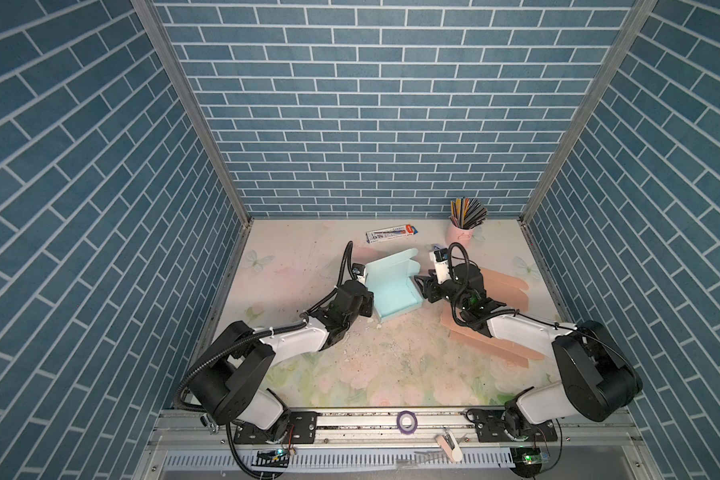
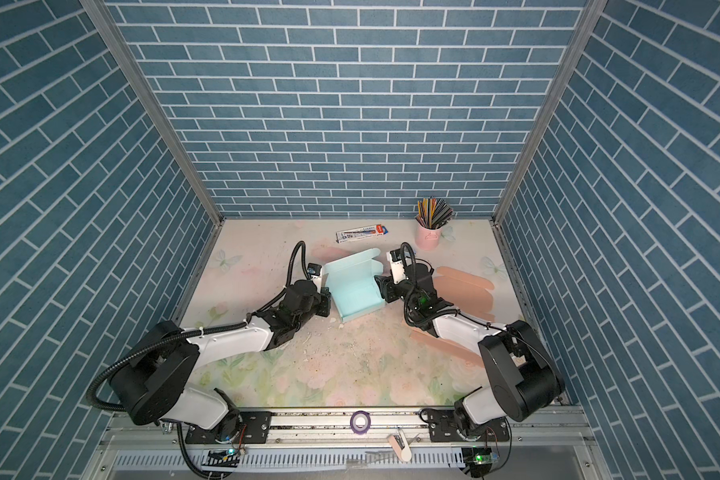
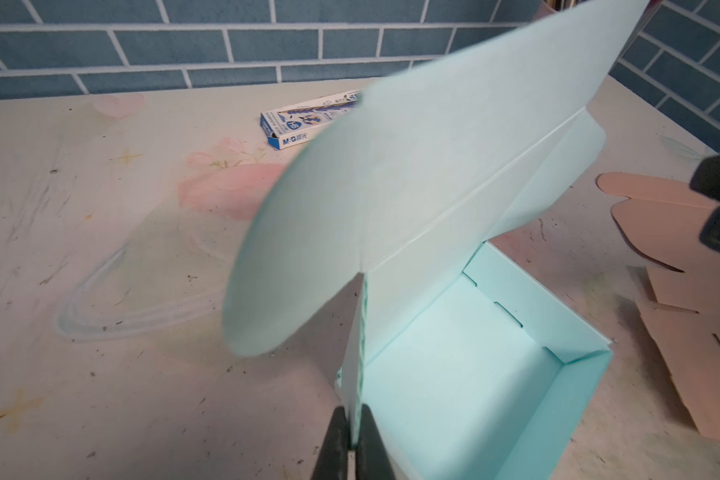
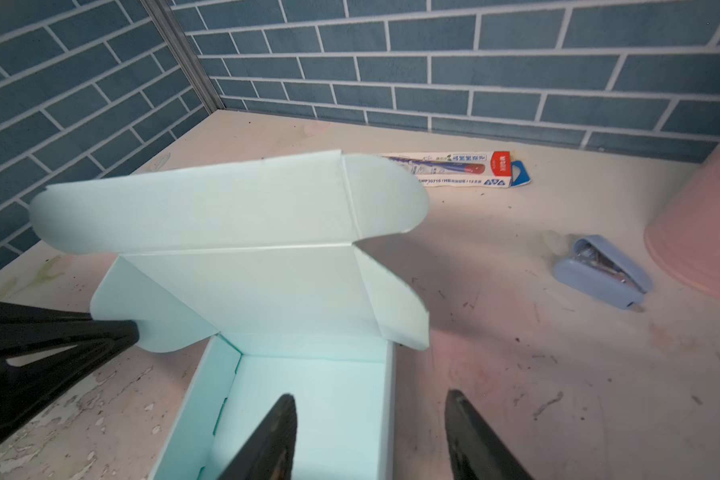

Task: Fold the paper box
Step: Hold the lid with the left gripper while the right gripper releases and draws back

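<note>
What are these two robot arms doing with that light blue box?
They are folding the paper box. Its tray is already formed and the lid stands open. The left gripper is pinched shut on the lid's left side flap. The right gripper has its fingers open above the tray's right wall, gripping nothing. A flat pink box blank lies under the right arm.
</note>
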{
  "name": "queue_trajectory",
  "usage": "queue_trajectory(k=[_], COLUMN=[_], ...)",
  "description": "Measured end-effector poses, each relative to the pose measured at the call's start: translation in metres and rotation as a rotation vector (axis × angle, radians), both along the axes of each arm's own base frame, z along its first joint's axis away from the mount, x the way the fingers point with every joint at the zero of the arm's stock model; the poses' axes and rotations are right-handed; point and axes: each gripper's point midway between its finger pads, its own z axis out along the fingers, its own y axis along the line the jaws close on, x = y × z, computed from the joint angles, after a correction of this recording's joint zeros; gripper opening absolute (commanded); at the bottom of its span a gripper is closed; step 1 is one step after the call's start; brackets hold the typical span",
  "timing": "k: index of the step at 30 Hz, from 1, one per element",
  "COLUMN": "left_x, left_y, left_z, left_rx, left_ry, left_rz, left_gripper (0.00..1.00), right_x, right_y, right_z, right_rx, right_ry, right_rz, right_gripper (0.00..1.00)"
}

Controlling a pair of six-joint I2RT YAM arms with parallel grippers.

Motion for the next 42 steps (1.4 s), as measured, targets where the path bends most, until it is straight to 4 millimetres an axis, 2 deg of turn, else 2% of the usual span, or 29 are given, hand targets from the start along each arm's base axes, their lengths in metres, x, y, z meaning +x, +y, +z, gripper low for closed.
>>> queue_trajectory(k=[2,7,11,18,22,27,31,34,37,42], left_x=[-0.002,-0.008,-0.010,-0.013,-0.020,-0.031,-0.038,-0.041,-0.041,-0.041], left_y=[-0.005,-0.014,-0.017,-0.017,-0.019,-0.021,-0.020,-0.019,-0.017,-0.016], left_z=[0.000,0.003,0.003,0.007,0.016,0.024,0.020,0.015,0.013,0.012], left_rx=[-0.001,-0.010,-0.009,-0.007,-0.019,-0.030,-0.021,-0.016,-0.014,-0.013], left_ry=[0.001,-0.001,-0.002,-0.004,-0.007,-0.010,0.003,0.016,0.022,0.024], left_rz=[-0.034,-0.101,-0.126,-0.153,-0.200,-0.255,-0.278,-0.284,-0.284,-0.282], left_gripper=[0.09,0.09,0.09,0.08,0.08,0.08,0.08,0.08,0.08,0.08], right_x=[0.000,-0.004,-0.009,-0.002,0.006,0.009,0.010,0.018,0.027,0.029], right_y=[-0.002,0.012,0.015,-0.001,-0.013,-0.019,-0.013,-0.002,0.005,0.013], right_z=[-0.001,-0.001,-0.007,-0.015,-0.013,-0.009,-0.007,-0.006,-0.007,-0.006], right_rx=[-0.010,-0.020,-0.048,-0.113,-0.127,-0.122,-0.099,-0.073,-0.053,-0.027], right_ry=[0.002,0.001,0.006,-0.007,-0.041,-0.071,-0.078,-0.067,-0.059,-0.049], right_rz=[0.042,0.171,0.213,0.191,0.182,0.213,0.271,0.325,0.358,0.404], right_gripper=[0.61,0.60,0.60,0.60,0.59,0.59,0.60,0.60,0.61,0.61])
